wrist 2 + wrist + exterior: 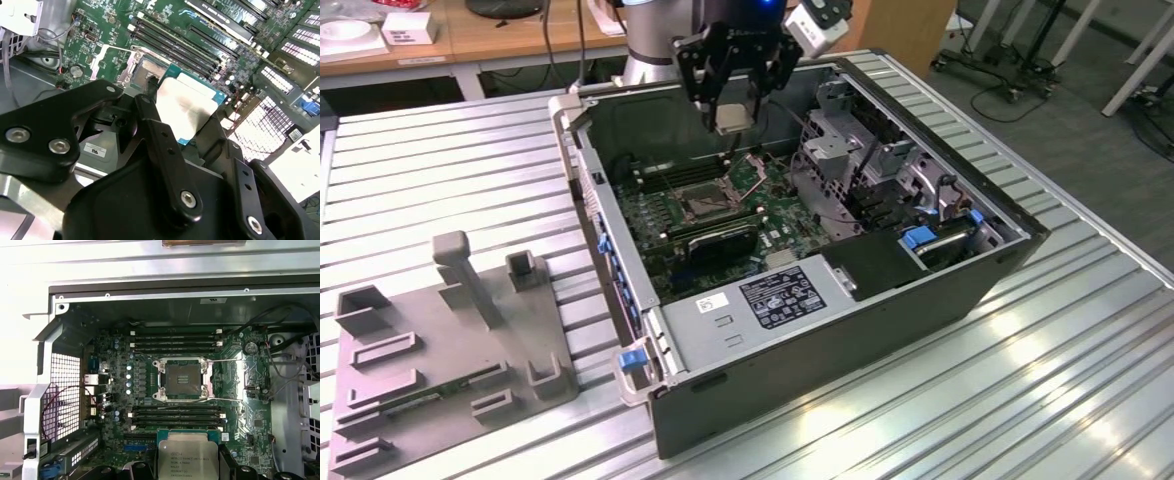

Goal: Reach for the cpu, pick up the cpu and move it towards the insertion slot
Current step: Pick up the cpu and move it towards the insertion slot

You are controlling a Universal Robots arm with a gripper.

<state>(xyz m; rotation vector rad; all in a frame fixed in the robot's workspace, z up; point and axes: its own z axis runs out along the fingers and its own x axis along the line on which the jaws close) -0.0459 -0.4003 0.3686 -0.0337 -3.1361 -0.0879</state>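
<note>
My gripper [732, 120] hangs over the far part of the open computer case [881, 300], shut on the cpu [732, 118], a small pale silvery square chip with a teal-green edge. Both wrist views show the cpu [186, 104] [188, 459] held between the black fingers [165, 145], up in the air above the green board. The insertion slot [703, 203] [181, 379] [141, 65], a square socket with a shiny metal frame and dark centre, lies open on the board below, a little nearer the case's front than the chip.
Long black memory slots [176, 339] flank the socket on both sides. Drive cages and cables [861, 170] fill the case toward the exterior view's right. A grey plastic fixture [447, 350] with recesses sits on the slatted metal table [1067, 390] at the exterior view's left.
</note>
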